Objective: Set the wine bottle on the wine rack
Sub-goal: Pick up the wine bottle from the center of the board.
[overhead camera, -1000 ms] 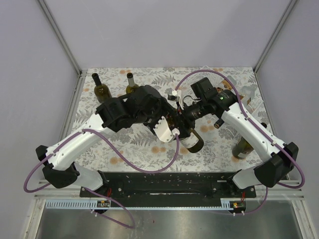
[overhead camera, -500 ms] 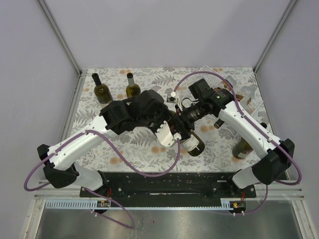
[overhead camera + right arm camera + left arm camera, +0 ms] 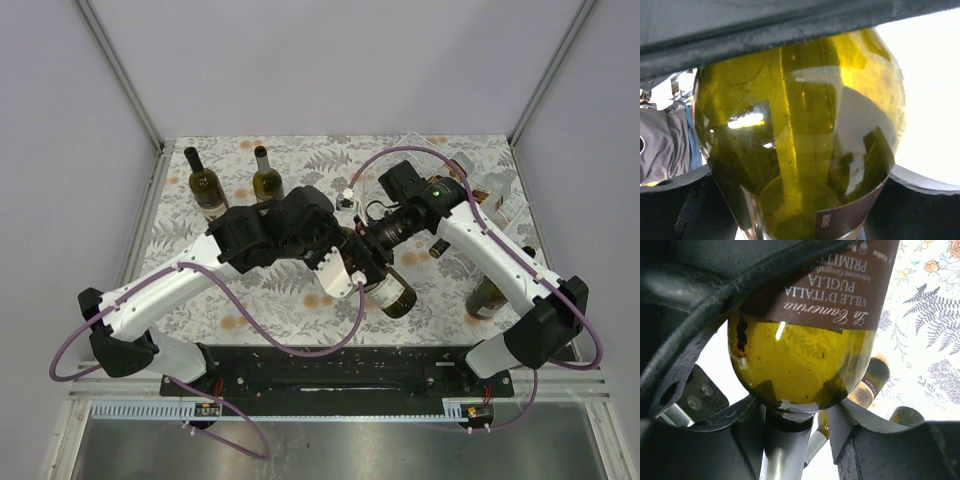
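A green wine bottle (image 3: pixel 392 292) with a brown label is held tilted above the middle of the table by both grippers. My left gripper (image 3: pixel 348 262) is shut on it at the neck and shoulder; in the left wrist view the bottle (image 3: pixel 805 355) fills the frame between the fingers (image 3: pixel 860 427). My right gripper (image 3: pixel 377 243) is shut on the bottle's body, which fills the right wrist view (image 3: pixel 800 125). The clear wine rack (image 3: pixel 497 196) stands at the back right, partly hidden behind my right arm.
Two green bottles (image 3: pixel 206 186) (image 3: pixel 266 178) stand at the back left. Another bottle (image 3: pixel 487 296) stands at the right by my right arm. More bottles (image 3: pixel 874 381) show past the held one. Grey walls close in the table on three sides.
Both grippers and the held bottle have shifted slightly to the right and toward the near edge. My left gripper has closed on the bottle; the right one's grip is unchanged.
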### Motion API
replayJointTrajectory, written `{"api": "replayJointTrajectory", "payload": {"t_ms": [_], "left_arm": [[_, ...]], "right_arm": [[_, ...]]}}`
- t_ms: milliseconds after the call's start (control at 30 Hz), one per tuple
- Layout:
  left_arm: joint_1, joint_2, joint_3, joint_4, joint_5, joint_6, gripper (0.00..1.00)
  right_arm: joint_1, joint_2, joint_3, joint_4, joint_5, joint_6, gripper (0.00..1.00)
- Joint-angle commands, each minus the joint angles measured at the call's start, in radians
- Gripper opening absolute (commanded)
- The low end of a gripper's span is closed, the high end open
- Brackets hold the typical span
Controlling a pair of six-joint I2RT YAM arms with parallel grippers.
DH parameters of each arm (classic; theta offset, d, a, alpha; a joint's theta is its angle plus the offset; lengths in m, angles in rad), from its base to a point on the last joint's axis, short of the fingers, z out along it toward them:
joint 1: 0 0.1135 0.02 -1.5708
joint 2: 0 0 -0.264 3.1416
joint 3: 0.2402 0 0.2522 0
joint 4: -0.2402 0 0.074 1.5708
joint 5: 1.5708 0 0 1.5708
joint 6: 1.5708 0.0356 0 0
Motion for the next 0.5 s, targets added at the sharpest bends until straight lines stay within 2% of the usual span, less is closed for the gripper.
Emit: {"api": "replayJointTrajectory", "payload": {"t_ms": [0,333,467], "left_arm": [[-0.026,0.020,-0.054,-0.097,0.018,-0.029,0.00],[-0.028,0.008,-0.056,-0.111,0.030,-0.071,0.00],[-0.029,0.011,-0.056,-0.126,0.016,-0.089,0.00]], "right_arm": [[-0.028,-0.023,0.107,0.082,-0.114,-0.022,0.00],[-0.027,0.000,0.159,-0.040,-0.105,-0.106,0.00],[-0.027,0.018,0.192,-0.125,-0.115,-0.173,0.05]]}}
